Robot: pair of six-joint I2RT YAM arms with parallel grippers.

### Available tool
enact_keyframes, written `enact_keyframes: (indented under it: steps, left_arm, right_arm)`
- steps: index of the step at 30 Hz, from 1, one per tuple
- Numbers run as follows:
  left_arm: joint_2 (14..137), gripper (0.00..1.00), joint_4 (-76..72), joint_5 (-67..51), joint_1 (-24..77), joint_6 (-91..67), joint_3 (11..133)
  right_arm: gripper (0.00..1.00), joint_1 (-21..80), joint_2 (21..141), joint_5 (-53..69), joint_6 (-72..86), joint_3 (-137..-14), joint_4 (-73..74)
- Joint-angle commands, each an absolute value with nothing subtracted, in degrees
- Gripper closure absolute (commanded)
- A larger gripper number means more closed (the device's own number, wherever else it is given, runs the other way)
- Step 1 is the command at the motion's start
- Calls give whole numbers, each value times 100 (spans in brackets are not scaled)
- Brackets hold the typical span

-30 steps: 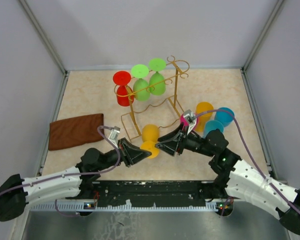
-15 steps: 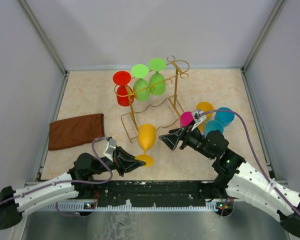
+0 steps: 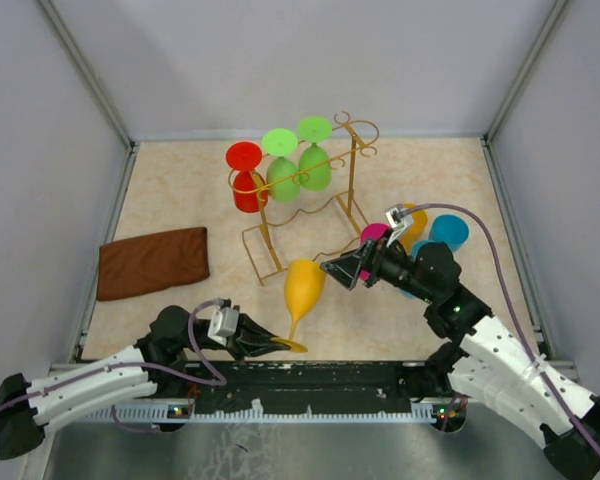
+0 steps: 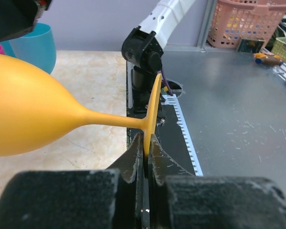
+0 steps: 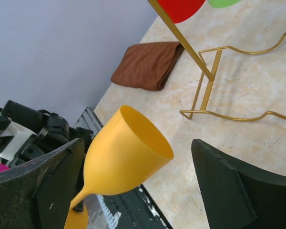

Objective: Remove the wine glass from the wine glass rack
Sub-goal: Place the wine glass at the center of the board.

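The gold wire wine glass rack [image 3: 352,160] stands at the back middle, with a red glass [image 3: 245,180] and two green glasses [image 3: 298,165] hanging upside down from its rail. My left gripper [image 3: 273,343] is shut on the flat foot of a yellow wine glass [image 3: 305,285] and holds it tilted near the front edge, off the rack. The left wrist view shows the jaws [image 4: 147,145] pinching the foot edge-on. My right gripper [image 3: 336,270] is open beside the yellow bowl. In the right wrist view the bowl [image 5: 128,152] sits between its spread fingers [image 5: 38,186].
A brown cloth [image 3: 152,262] lies at the left. Pink [image 3: 373,235], orange [image 3: 412,215] and teal [image 3: 449,232] glasses stand to the right of the rack, behind my right arm. The rack's wavy base wire [image 5: 238,117] lies just beyond the yellow glass.
My left gripper drew back toward the near edge with the yellow glass, tipping it over. My right gripper shifted a little and opened wider.
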State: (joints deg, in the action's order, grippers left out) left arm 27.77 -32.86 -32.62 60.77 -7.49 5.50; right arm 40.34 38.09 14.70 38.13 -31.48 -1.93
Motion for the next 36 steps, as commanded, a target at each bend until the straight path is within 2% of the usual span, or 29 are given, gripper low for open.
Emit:
enact_keyframes:
  steps: [1,9,12,15,23,36]
  left_arm:
    - [2806,100,-3430,-3872,6100,-373,438]
    - [2788,100,-3533,-4362,6100,-341,466]
    - [2769,100,-3531,-4396,6097,-314,448]
    - [2736,100,-3508,-4413,6100,-304,466]
    - [2711,100,-3454,-4433,6099,-385,470]
    - [2470,100,-2655,-3589,6097,-189,522]
  right_arm:
    - [9,3508,3946,2850,4540,-2981,-1281]
    - [13,3489,4656,4135,4780,-2876,-2128]
    - [18,3491,4702,4428,4891,-2708,-2550]
    - [28,3497,4673,4772,5318,-2486,-3075]
    - [30,3499,4640,5889,5214,-2520,-3218]
    - [76,3498,4027,6165,5578,-2235,-3973]
